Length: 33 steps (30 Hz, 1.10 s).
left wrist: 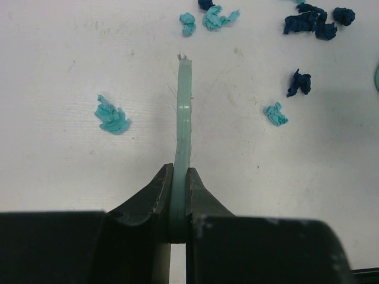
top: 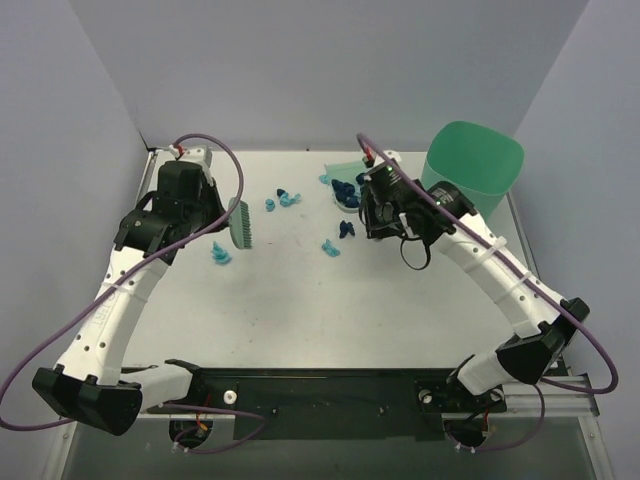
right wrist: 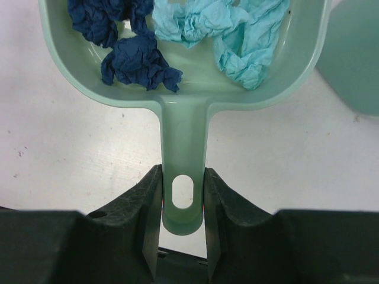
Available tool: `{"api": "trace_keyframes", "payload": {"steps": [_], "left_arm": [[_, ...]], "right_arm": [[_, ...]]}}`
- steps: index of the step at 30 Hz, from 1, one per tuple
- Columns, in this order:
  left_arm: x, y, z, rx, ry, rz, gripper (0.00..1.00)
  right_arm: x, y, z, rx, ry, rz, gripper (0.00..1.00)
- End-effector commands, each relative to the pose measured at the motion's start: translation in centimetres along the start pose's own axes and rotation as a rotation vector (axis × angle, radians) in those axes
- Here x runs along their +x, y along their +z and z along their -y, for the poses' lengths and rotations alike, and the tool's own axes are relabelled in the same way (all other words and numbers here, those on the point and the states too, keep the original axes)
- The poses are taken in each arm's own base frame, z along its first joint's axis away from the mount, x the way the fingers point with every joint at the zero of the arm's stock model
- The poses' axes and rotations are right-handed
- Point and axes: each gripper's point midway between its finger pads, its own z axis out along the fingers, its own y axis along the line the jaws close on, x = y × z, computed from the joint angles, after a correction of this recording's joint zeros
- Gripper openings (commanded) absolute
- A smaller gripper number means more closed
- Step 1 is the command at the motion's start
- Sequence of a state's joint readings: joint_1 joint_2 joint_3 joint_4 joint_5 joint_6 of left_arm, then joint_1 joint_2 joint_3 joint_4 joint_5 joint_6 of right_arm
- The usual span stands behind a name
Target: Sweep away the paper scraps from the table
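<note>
White table between grey walls; paper scraps strewn far-centre, open surface nearer. Left gripper clamps the brush, right gripper the dustpan handle.

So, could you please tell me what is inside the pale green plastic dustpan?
Crumpled dark navy paper scraps and light teal paper scraps lie in the dustpan; its floor beneath them is only partly covered.

Obs: left arm and right arm have white link shells, black joint housings, small dark dots on the white. One purple cable loops along each. On left claw and right claw: matte black wedge fingers.
</note>
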<state>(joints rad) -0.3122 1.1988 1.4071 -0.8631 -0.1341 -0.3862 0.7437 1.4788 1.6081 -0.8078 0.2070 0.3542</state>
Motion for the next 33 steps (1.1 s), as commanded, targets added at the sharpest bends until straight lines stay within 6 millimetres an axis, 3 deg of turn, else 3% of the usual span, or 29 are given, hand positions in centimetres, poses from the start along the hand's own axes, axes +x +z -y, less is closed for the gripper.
{"api": "trace_keyframes", "payload": {"steps": [1,12,24,29,32,33], "left_arm": [[-1.5,-0.2,1.3,0.066,-0.023,0.061,0.00],[-0.7,1.0,1.7,0.085,-0.019,0.032,0.00],[-0.3,1.7,1.9,0.093,-0.026,0.014,0.00],[0.0,1.9,1.9,0.093,-0.023,0.009,0.00],[0.0,1.9,1.9,0.095,-0.023,0.008,0.00],[0.1,1.9,2.0,0.096,-0.023,0.004,0.00]], "right_arm": [[-1.7,-1.9,1.7,-0.028,0.054,-0.030,0.00],[-8.6,-3.8,6.4,-0.144,0.497,0.076,0.00],[-12.0,-3.1,12.4,-0.298,0.993,0.198,0.00],[-13.7,-3.5,13.0,-0.408,1.142,0.267,0.00],[-14.1,-3.4,14.5,-0.430,1.239,0.313,0.00],[-15.1,-4.1,14.7,-0.465,1.269,0.359,0.00]]}}
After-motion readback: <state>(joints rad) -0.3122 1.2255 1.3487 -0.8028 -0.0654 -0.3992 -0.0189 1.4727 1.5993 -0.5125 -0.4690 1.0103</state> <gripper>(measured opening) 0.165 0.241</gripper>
